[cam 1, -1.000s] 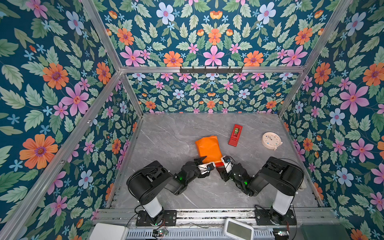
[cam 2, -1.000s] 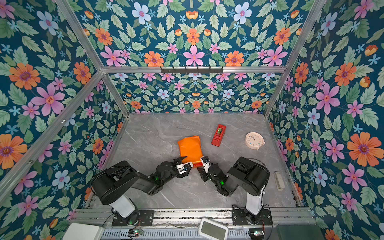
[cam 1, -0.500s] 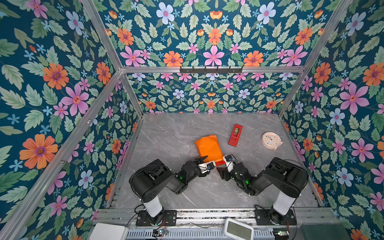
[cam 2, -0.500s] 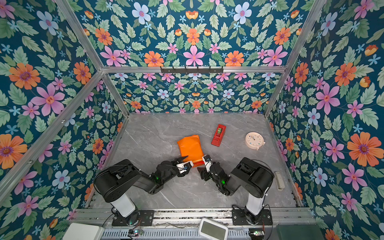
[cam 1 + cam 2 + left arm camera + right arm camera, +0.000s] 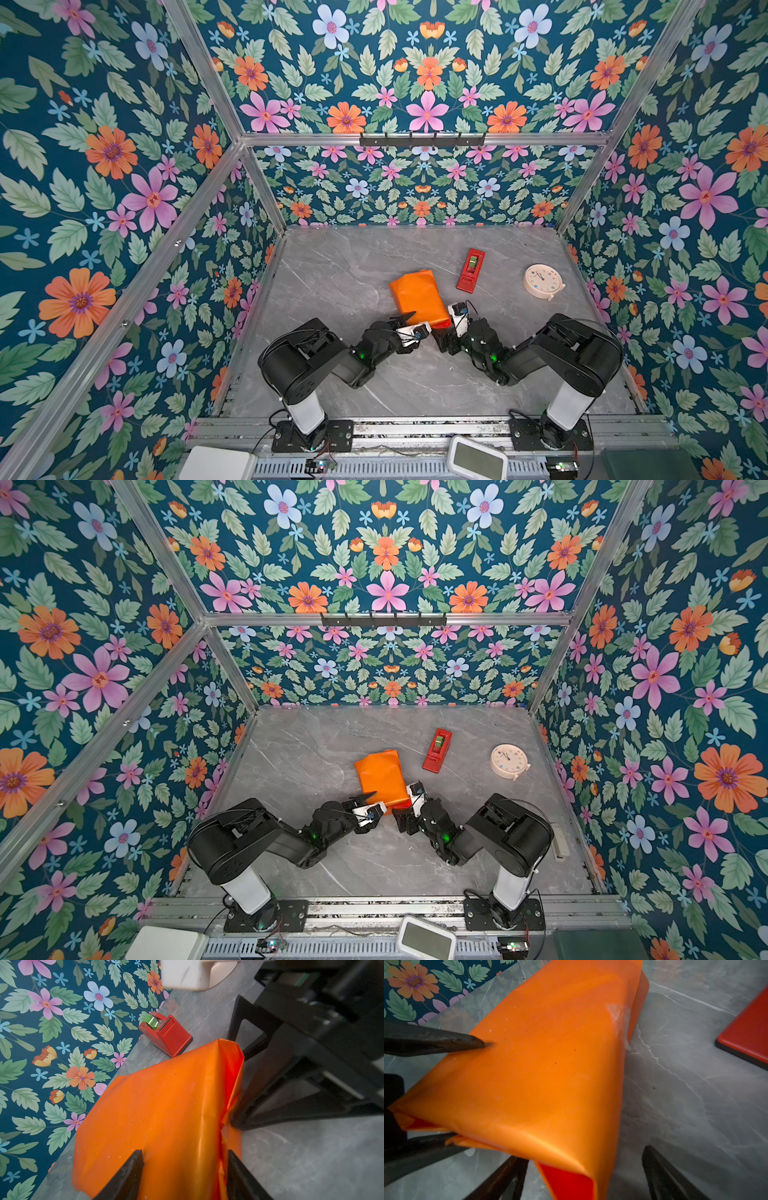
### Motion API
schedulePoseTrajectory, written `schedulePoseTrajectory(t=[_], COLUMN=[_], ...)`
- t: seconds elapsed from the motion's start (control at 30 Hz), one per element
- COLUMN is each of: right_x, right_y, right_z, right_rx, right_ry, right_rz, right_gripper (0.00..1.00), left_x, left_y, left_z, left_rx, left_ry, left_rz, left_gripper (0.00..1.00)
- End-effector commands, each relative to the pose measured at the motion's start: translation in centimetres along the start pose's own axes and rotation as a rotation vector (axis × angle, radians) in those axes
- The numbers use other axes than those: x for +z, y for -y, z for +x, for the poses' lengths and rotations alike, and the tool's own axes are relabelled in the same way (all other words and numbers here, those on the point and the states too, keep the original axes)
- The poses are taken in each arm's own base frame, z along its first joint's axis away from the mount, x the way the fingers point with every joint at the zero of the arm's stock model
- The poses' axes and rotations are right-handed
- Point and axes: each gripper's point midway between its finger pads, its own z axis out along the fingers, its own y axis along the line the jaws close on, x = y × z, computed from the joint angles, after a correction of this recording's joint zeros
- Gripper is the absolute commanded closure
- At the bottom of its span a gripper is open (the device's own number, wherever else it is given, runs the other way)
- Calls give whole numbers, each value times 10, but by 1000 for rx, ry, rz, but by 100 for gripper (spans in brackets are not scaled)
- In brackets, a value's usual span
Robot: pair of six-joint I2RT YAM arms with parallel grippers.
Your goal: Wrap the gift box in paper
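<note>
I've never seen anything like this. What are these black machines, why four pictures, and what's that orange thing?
Those are two black robot arms, left and right, mounted at the near edge of a grey marble-look table. Two pictures look down from overhead, side by side; the other two come from cameras on each arm's wrist, hence the close-ups. The orange thing is glossy orange wrapping paper folded into a box-shaped parcel; the gift box itself is hidden. Nearby lie a red tape dispenser and a round cream clock. The left claw straddles the parcel's near end, one finger resting on top; whether it grips is unclear. The right claw stands open at the same end, holding nothing.
</note>
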Motion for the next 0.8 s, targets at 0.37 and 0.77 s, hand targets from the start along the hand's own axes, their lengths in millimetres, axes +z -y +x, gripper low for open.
schedulePoseTrajectory(t=[0.37, 0.77], right_x=[-1, -2], right_y=[-14, -14], right_z=[-25, -26], right_rx=[100, 135], right_ry=[42, 36], right_rz=[-75, -74], right_gripper=[3, 3], left_x=[-1, 2], left_y=[16, 13], left_z=[16, 18], left_rx=[-15, -20], left_ry=[-60, -75], left_rz=[69, 50], left_gripper=[38, 44])
